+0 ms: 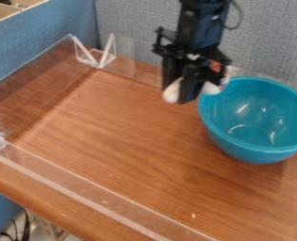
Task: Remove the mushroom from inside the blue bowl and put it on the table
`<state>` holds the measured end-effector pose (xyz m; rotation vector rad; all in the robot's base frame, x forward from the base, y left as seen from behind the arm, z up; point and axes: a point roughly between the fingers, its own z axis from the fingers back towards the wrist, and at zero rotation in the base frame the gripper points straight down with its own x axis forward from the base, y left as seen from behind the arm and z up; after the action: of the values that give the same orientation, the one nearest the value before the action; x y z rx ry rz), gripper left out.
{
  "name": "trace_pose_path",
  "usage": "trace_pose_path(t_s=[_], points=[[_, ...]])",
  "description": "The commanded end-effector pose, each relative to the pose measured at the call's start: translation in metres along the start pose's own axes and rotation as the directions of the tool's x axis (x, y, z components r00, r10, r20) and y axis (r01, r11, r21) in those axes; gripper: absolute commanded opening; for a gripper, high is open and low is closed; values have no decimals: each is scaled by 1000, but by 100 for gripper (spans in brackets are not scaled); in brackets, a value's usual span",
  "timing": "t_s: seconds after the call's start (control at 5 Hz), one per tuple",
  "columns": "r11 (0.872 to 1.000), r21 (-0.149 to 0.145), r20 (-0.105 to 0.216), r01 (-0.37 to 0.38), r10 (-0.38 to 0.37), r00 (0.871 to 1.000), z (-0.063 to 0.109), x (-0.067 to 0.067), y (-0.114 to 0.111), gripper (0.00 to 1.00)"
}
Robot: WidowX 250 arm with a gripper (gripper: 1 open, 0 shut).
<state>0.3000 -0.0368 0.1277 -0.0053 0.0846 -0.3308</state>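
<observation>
Mushroom (pixel 173 90): white stem visible, pinched between the black fingers (pixel 192 83) of the downward-pointing gripper (pixel 185 89), jaws closed tight on it. It hangs above the table (pixel 100 141), just left of the blue bowl (pixel 257 118) and outside its rim. The clear acrylic walls (pixel 38 71) carry no legible writing or labels.

I can read no words, labels, brands or numbers anywhere here; nothing printed shows on any surface around me.
</observation>
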Motion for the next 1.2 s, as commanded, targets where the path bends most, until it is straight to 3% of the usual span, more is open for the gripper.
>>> trace_pose_path(t_s=[0.0, 0.4, 1.0], points=[[1000, 11, 51, -7, 6, 999, 11, -12, 15, 0], [1000, -3, -14, -2, 2, 1000, -19, -30, 27, 0], [999, -27, -61, 23, -24, 998, -51, -30, 32, 0]])
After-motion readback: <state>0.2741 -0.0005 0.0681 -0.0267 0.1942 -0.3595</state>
